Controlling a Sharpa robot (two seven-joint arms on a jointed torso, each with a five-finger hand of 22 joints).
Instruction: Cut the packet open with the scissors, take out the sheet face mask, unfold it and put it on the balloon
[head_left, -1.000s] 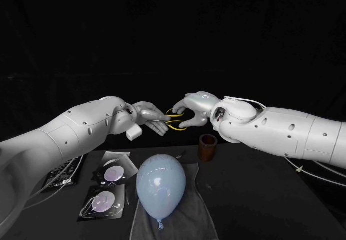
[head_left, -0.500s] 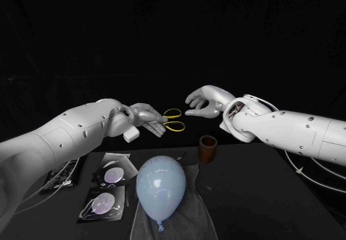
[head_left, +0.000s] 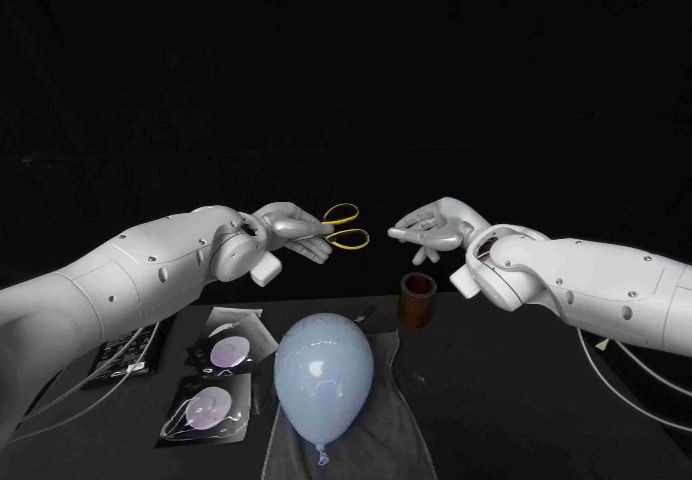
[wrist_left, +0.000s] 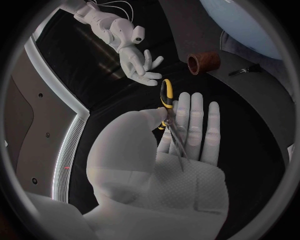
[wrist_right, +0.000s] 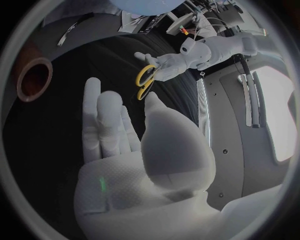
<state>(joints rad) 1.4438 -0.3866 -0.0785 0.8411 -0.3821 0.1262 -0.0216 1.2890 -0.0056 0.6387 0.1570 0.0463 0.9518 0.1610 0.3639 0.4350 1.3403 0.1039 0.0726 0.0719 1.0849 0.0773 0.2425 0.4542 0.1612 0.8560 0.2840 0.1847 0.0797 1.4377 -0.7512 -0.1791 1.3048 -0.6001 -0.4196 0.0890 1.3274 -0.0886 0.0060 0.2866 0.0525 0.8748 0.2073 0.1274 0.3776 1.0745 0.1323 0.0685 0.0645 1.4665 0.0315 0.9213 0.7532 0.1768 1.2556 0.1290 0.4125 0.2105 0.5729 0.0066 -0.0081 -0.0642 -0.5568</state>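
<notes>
Trouble is sitting in the left half of the head view, where the left hand (head_left: 293, 230) is gripping the scissors (wrist_left: 165, 96) with only its thumb pressing them against nearly straight fingers. The blades are lying along the palm and the yellow loops are sticking out past the fingertips. That is looking like a thin hold, and nothing is threading the loops. If the thumb eases, the scissors are likely pivoting out and dropping. They are hanging high above the table (head_left: 548, 400), with the balloon (head_left: 323, 368) resting on its grey cloth (head_left: 378, 440) close to underneath them, so a fall could be hitting it. Just right of the loops the right hand (head_left: 428, 228) is hovering empty, fingers loosely spread, near the scissors but not touching them. Any take from here is risking a fumble if the fingers are missing the loops. Two packets (head_left: 228, 342) are lying flat at the lower left, well below both hands and just left of the balloon, and a brown tube (head_left: 417, 298) is standing right of centre.
</notes>
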